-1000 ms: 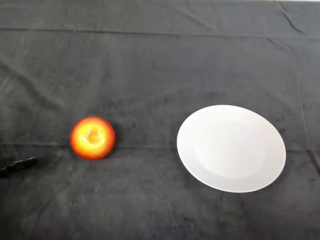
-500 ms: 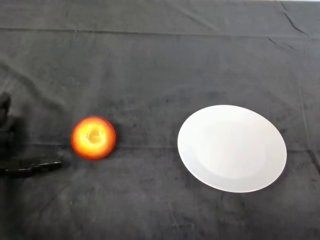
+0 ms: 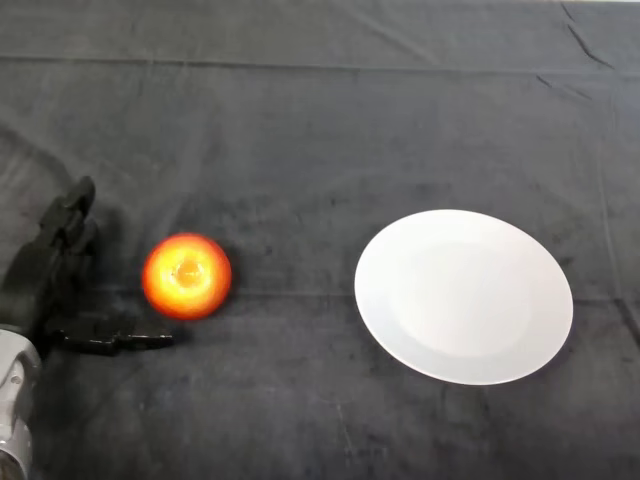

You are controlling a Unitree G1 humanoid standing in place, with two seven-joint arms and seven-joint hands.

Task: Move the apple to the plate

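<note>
A red and orange apple (image 3: 187, 275) sits on the dark cloth, left of centre. A round white plate (image 3: 463, 296) lies to its right, with a clear gap between the two. My black left hand (image 3: 45, 275) has come in at the left edge, just left of the apple. It is open: the fingers (image 3: 70, 222) reach up behind and to the left of the apple, and the thumb (image 3: 120, 338) stretches along the cloth below it. Neither touches the fruit.
A dark wrinkled cloth (image 3: 320, 120) covers the whole table. The silver-grey forearm (image 3: 15, 400) enters at the lower left corner.
The hand has moved in from the left edge toward the apple, with fingers and thumb now spread on either side of it. Apple and plate have stayed put.
</note>
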